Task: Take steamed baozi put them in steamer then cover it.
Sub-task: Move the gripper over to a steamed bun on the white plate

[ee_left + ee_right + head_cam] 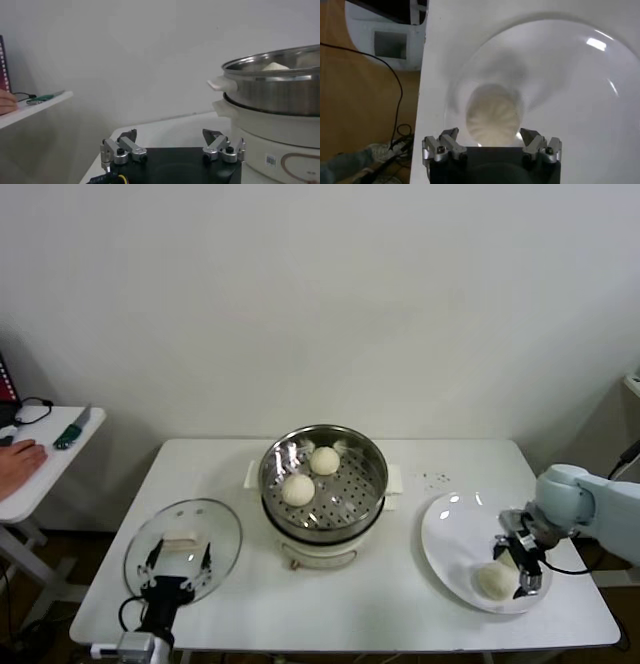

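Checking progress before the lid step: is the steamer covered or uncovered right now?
Uncovered. The steamer stands open with two baozi on its perforated tray, while the cover lies flat on the table beside it, by the left gripper.

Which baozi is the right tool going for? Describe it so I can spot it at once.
Find the white plate at the table's right end, right of the steamer. The baozi lies on the plate's near side, beneath the open right tool. Unlike the two buns in the steamer, it sits alone on the plate.

cream-white baozi (298, 489); shiny steel steamer (372, 474), white base; white plate (450, 529); white table (400, 609).
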Tool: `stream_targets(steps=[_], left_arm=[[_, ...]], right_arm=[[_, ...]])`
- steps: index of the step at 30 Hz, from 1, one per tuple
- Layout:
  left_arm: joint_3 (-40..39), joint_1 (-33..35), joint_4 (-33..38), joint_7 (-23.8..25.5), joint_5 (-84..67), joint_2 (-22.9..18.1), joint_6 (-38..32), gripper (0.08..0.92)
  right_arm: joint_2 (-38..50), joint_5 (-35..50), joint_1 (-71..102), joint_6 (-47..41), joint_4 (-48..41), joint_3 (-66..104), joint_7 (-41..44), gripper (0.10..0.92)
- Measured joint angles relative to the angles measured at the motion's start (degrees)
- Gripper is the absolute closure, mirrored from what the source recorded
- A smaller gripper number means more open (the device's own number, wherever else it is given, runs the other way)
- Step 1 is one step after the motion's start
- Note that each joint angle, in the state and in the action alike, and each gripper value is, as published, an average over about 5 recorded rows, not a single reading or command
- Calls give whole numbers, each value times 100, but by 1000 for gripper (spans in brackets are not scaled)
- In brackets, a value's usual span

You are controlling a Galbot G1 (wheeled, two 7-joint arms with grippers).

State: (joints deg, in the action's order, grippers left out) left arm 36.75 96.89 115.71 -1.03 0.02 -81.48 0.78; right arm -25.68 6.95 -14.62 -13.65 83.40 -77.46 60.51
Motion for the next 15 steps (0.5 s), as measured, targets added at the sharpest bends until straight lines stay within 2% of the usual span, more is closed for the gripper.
stream_targets(steps=[10, 15], left_arm=[[-27, 19, -29, 0, 48, -22, -17, 177], [-42, 13, -24, 7, 42, -26, -4, 177]], right_arm=[[-170, -101, 277, 1, -161, 250, -2, 210], [-211, -137, 339, -8, -179, 279, 15, 263]])
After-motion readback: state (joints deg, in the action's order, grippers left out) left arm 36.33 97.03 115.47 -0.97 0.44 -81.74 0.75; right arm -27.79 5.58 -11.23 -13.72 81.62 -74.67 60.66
